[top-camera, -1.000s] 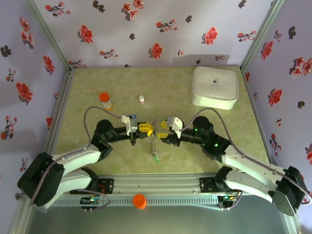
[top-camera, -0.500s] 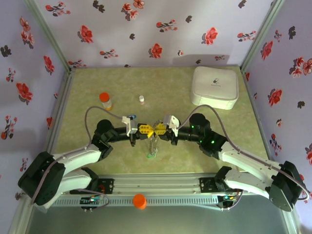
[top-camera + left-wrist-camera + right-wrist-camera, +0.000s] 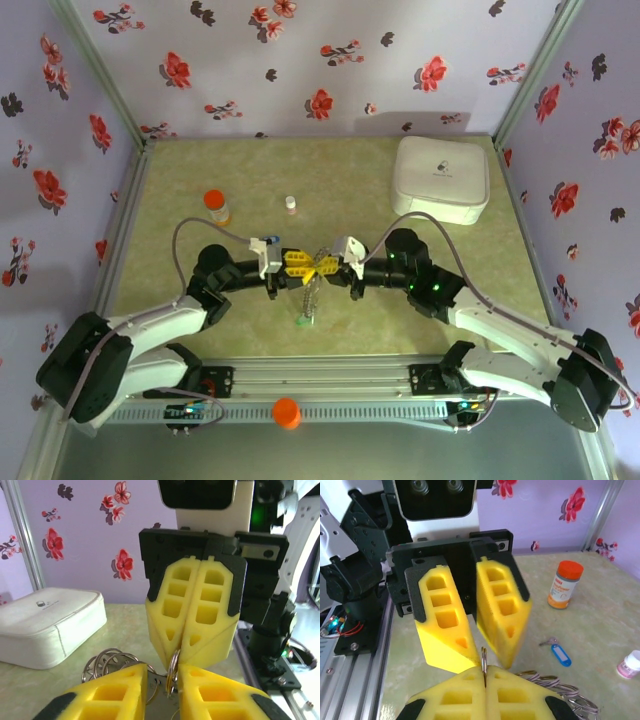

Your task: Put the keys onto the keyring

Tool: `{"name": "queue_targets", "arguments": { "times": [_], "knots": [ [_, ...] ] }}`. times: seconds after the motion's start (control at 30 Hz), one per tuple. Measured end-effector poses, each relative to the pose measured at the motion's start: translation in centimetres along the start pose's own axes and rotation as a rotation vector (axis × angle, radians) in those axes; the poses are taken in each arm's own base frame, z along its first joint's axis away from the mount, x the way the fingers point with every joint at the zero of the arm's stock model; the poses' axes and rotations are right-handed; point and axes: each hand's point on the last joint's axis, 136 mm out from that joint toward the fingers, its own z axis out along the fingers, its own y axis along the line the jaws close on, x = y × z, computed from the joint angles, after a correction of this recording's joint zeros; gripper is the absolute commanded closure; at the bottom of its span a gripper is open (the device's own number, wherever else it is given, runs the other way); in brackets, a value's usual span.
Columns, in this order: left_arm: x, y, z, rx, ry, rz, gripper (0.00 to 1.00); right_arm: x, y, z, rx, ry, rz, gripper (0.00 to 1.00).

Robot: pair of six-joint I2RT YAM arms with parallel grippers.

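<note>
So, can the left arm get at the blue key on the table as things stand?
Probably yes: the blue key lies in the open near the left claw, which is open. The keyring, pinched by the right claw, stands between the left fingers, so it should back off first.

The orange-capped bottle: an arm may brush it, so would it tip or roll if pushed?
Likely tips easily: the orange-capped bottle stands upright, taller than wide. Once down, its round body would probably roll across the flat table.

A white rounded box (image 3: 441,178) sat far right on the table (image 3: 180,165). An orange-capped bottle (image 3: 216,206) stood left, with a small vial (image 3: 291,204) to its right.
</note>
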Motion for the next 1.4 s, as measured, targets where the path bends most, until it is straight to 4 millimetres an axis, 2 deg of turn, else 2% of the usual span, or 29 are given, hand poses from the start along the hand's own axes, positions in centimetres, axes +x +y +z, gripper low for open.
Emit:
{"name": "queue_targets", "arguments": {
  "times": [0.13,0.27,0.47,0.53,0.63,0.83,1.03,1.17,1.27,1.4],
  "knots": [
    [1.2,-0.2,-0.2,0.0,0.094,0.01,0.74,0.6,0.2,-0.2,-0.011,0.067,-0.027,1.0],
    [1.4,-0.1,0.1,0.01,0.184,0.046,0.78,0.0,0.4,-0.5,-0.019,0.117,-0.085,1.0],
    [2.5,-0.5,0.1,0.032,0.263,0.049,0.83,0.1,0.9,0.2,-0.05,0.217,-0.172,1.0],
    [3.0,-0.7,0.0,0.04,0.285,0.043,0.82,0.6,1.1,0.5,-0.06,0.254,-0.192,1.0],
    [3.5,-0.9,-0.1,0.044,0.307,0.034,0.74,1.2,1.3,0.6,-0.066,0.298,-0.213,1.0],
    [3.3,-1.2,-0.3,0.049,0.313,0.048,0.75,1.5,0.7,0.5,-0.033,0.326,-0.242,1.0],
    [3.1,-1.5,-0.2,0.057,0.311,0.052,0.84,1.6,1.1,0.7,-0.047,0.33,-0.247,1.0],
    [3.2,-1.3,0.0,0.06,0.32,0.063,1.0,1.8,1.2,0.8,-0.053,0.339,-0.244,1.0],
    [3.3,-1.4,0.0,0.063,0.325,0.066,1.0,1.9,1.3,0.8,-0.055,0.343,-0.241,1.0],
    [3.2,-1.5,0.0,0.064,0.323,0.073,1.0,1.7,1.0,0.7,-0.043,0.326,-0.209,0.74]
  ]
}}
